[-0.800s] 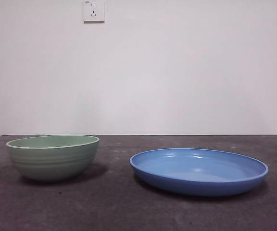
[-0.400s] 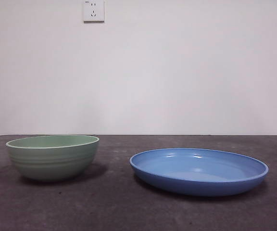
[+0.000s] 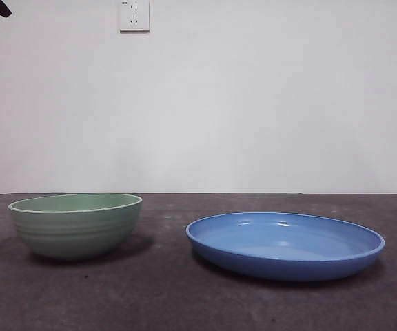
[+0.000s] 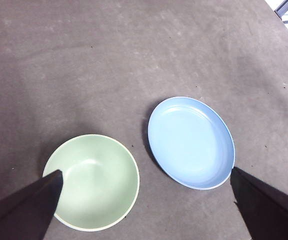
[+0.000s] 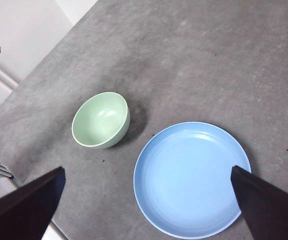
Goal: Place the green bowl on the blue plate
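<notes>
No readable writing shows anywhere; a white wall socket [image 3: 134, 15] sits on the pale wall. The green bowl [image 3: 75, 225] rests upright on the dark grey surface [image 3: 185, 296], beside but apart from the blue plate [image 3: 284, 245]. Left claw [image 4: 146, 190] and right claw [image 5: 146, 187] both hang high, released, holding nothing.

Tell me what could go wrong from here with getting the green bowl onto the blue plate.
The glossy, ridged pale green round bowl has a thin rim, so a pincer grasp there could slip. The wide, shallow glossy blue round plate sits close beside it, apart; a low carry might clip its upturned rim. The left pincer hangs open high above both, so nothing is secured yet.
</notes>
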{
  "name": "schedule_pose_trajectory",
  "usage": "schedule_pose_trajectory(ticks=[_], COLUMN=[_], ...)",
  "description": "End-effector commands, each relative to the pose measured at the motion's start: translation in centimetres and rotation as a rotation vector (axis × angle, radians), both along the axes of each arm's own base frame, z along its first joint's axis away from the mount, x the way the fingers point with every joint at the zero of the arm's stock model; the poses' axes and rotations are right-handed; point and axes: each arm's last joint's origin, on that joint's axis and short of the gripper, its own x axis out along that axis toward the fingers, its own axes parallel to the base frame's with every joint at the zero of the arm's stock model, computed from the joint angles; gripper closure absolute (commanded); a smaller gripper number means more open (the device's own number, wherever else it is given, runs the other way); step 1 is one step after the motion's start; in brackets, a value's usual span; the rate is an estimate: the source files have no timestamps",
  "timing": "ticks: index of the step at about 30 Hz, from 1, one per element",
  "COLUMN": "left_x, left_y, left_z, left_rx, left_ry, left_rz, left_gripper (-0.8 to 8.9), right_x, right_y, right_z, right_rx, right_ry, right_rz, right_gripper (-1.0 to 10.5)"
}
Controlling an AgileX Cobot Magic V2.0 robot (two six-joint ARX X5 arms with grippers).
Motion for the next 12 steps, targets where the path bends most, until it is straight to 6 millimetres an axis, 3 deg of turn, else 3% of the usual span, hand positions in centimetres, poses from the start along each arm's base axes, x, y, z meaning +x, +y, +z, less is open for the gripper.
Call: schedule_pose_trajectory(ticks=[1,6,12], left_x=[0.1,0.5,3.2], left_y=[-0.1,-0.1,0.0], left_z=[0.5,0.3,-1.7], left_rx=[-0.001,0.003,0.081], left_ry=[-0.024,-0.003,0.092], left_rz=[-0.009,-0.001,0.089], left_gripper=[1.82,1.85,1.88], right_x=[0.1,0.1,0.0], right_y=[0.1,0.1,0.1], right_z=[0.6,0.6,0.6], right_rx=[-0.003,-0.001,0.001], right_ry=[-0.024,-0.025,-0.023], right_rz=[0.009,0.012,0.011], right_gripper=[2.7,2.7,2.7])
